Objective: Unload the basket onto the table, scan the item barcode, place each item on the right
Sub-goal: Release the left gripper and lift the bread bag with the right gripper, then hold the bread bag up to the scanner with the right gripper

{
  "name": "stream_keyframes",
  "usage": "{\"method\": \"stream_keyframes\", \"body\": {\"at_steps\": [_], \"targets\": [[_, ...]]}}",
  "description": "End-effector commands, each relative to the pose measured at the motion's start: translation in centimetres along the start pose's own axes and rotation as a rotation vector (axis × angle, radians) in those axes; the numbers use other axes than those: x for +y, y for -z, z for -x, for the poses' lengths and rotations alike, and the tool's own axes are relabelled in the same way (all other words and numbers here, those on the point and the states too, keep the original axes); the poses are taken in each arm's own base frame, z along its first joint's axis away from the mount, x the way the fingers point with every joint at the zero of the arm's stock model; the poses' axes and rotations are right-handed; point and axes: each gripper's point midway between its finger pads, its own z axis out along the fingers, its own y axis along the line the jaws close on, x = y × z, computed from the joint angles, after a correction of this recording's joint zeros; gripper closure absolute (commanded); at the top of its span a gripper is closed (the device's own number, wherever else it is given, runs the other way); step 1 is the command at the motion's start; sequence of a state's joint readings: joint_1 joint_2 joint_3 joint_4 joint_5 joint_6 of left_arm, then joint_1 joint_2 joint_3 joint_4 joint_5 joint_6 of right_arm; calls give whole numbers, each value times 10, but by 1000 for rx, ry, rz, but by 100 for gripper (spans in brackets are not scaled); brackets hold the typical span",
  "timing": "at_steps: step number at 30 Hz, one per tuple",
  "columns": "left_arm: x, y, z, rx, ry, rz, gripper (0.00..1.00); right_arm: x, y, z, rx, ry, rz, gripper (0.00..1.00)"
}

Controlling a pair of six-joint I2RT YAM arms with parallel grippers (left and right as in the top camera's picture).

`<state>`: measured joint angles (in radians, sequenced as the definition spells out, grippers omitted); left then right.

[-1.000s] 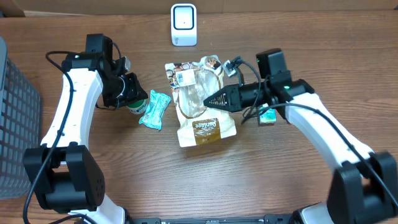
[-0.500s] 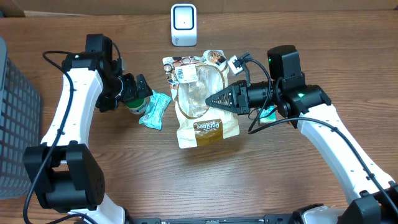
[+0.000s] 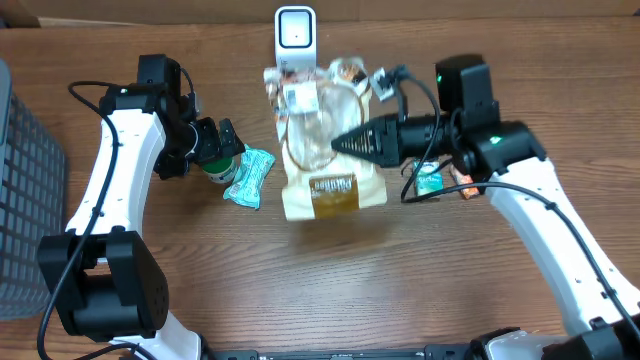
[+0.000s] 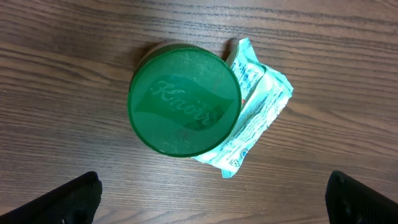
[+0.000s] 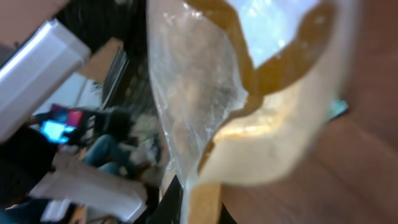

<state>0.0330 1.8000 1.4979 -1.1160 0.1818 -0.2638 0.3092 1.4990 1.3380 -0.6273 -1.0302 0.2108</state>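
At the far left stands a grey basket (image 3: 20, 170), well apart from the work. The left gripper (image 3: 213, 150) hangs with its jaws spread wide above the green-lidded jar (image 4: 185, 98) and holds nothing. A teal packet (image 4: 255, 106) touches the jar's side, and both look parked out of the scanning lane. In the middle, the pouch (image 3: 322, 165) is raised with its labelled top end right at the white scanner (image 3: 295, 38), presumably to put the barcode before the reader. The right gripper (image 3: 342, 144) is clamped on the pouch's clear window (its wrist view is mostly blur). A small teal item (image 3: 430, 181) lies beside the right arm.
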Motion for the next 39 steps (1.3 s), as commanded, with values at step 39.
{"method": "stream_keyframes", "body": {"at_steps": [39], "targets": [[4,-3,1,5,12,11,1,-256,-63,171,-179,1216,-1661,96]]}}
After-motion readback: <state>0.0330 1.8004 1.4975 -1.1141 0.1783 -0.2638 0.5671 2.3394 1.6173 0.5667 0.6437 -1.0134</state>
